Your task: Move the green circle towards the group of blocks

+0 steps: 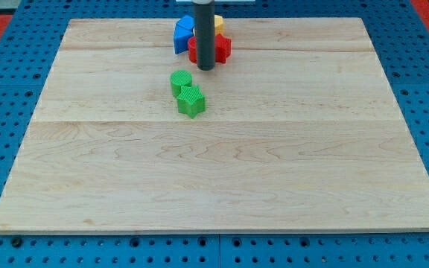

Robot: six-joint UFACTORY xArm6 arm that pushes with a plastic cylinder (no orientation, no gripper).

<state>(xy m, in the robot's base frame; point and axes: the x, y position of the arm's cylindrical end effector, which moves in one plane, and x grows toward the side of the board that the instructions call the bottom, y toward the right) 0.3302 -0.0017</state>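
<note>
The arm ended in a plain dark rod with no jaws at all, so nothing could be said of wide, narrow or holding; my tip (205,68) stood near the view's top of the wooden board (222,171), its end just below a cluster of blocks; the rod rose straight up from there and hid the middle of that cluster. Behind and touching the rod's line sat two red blocks (222,48), a round one showing left of the rod and a star-like one right of it; to the tip's upper left lay the blue block (182,35), its shape unclear; a sliver of the yellow block (218,23) showed to the upper right, mostly hidden. The green circle (181,80) lay just down and to the left of the tip, near but apart from it; the green star (191,101) touched the circle on its lower right side, farther below the tip; the blue pegboard (6,59) surrounded the board.
</note>
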